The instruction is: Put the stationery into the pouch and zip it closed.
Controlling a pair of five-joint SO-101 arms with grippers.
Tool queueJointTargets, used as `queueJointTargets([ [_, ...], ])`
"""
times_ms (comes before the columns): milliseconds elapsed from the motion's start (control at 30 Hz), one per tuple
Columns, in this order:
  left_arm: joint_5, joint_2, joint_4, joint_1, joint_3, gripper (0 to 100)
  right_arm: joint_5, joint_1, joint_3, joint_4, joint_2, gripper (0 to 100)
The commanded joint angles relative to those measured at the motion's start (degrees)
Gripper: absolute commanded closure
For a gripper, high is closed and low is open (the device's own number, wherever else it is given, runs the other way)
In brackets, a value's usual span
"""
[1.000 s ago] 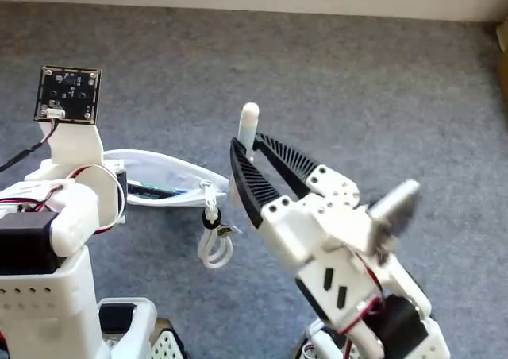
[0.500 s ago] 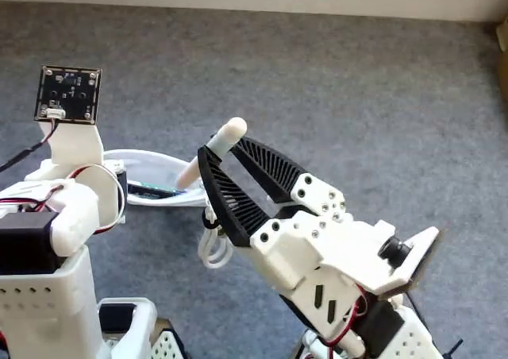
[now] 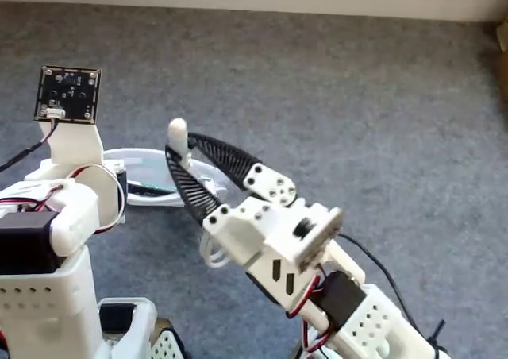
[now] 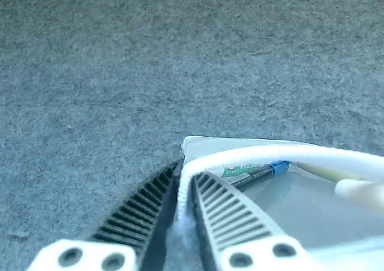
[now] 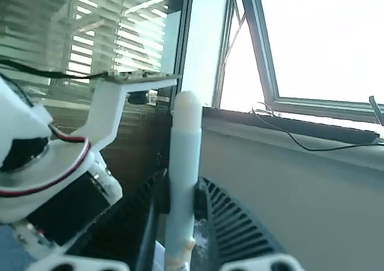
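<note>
A clear pouch (image 3: pixel 151 176) with a white rim is held up above the grey carpet beside the left arm. My left gripper (image 4: pixel 185 176) is shut on the pouch's rim (image 4: pixel 252 154), and a green and blue pen (image 4: pixel 255 170) lies inside. My right gripper (image 3: pixel 178 148) hangs over the pouch's open side, shut on a white pen (image 3: pixel 176 130) that sticks up past its fingertips. In the right wrist view the white pen (image 5: pixel 183 157) stands upright between the black fingers (image 5: pixel 231 220). A white tip (image 4: pixel 360 190) shows at the pouch's mouth in the left wrist view.
The left arm's body and its camera board (image 3: pixel 68 94) stand at the left, close to the pouch. A white cord loop (image 3: pixel 208 252) lies on the carpet under the right gripper. Open grey carpet (image 3: pixel 357 97) stretches to the back and right.
My right gripper has swung left with the white pen, from mid-table to over the pouch, and its wrist has rolled. The left arm and pouch have kept still.
</note>
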Motion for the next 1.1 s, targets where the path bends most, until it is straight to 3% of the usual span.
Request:
queueJointTargets([
  [0,-0.09,0.57,-0.44,1.01,0.31,99,2.81,-1.01,-1.01,5.58,0.22,99.4],
  [233,-0.09,0.57,-0.44,1.01,0.31,99,2.99,-2.33,-4.44,18.95,0.31,98.7],
  [367,-0.09,0.57,-0.44,1.01,0.31,99,2.90,-2.33,-6.37,24.92,0.31,89.1],
  [467,-0.09,0.57,-0.44,1.01,0.31,99,2.73,-2.33,-7.25,26.77,0.22,81.7],
  [800,-0.09,0.57,-0.44,1.01,0.31,99,2.55,-2.42,-7.25,27.21,-0.13,81.2],
  [900,-0.09,0.57,-0.44,1.01,0.40,99,2.55,-2.42,-7.69,27.21,-0.31,84.6],
  [1067,-0.09,0.57,-0.44,1.01,0.40,99,2.55,-2.42,-9.54,27.21,-4.44,99.8],
])
